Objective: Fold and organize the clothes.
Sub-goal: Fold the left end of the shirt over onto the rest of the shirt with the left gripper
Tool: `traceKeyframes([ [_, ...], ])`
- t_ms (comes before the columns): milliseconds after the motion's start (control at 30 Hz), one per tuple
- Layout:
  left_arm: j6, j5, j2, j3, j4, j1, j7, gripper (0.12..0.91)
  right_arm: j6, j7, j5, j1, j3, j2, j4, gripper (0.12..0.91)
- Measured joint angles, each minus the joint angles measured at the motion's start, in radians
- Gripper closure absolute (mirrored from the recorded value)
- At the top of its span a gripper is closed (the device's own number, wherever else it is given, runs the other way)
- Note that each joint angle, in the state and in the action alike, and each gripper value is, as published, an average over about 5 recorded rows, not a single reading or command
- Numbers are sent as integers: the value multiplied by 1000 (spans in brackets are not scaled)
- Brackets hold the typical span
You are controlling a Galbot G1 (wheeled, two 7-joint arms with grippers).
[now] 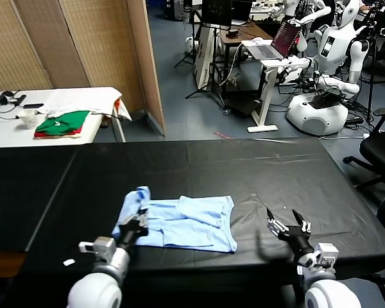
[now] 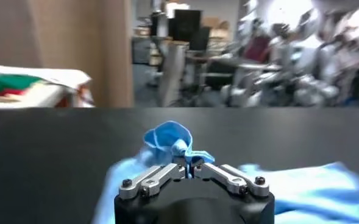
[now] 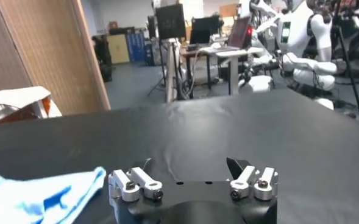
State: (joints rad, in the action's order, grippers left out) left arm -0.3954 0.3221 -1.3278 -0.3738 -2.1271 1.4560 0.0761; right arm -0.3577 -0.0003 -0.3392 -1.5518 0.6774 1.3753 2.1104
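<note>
Between the clenched left end effector fingers sits a bunched T-shirt sleeve; the rest lies beside it on the bench. The thin pinch may slip. The right end effector waits released.

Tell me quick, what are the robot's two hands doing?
Left end effector: closed, pinching the blue T-shirt.
Right end effector: open, holding nothing.

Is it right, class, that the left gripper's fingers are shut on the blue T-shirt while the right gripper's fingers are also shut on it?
Not quite. The left gripper is shut on the blue T-shirt, but the right gripper is open over the bare black table, beside the shirt, as the right wrist view shows.
</note>
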Motion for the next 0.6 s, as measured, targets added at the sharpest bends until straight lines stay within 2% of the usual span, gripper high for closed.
traceKeyframes([
  [267,-26,109,-38,129,-2,-38,10,853,6,-3,4,-31,21,10,5,118],
  [600,-23,108,-95,207,28,-73,10,853,8,-5,10,-27,12,20,-1,118],
])
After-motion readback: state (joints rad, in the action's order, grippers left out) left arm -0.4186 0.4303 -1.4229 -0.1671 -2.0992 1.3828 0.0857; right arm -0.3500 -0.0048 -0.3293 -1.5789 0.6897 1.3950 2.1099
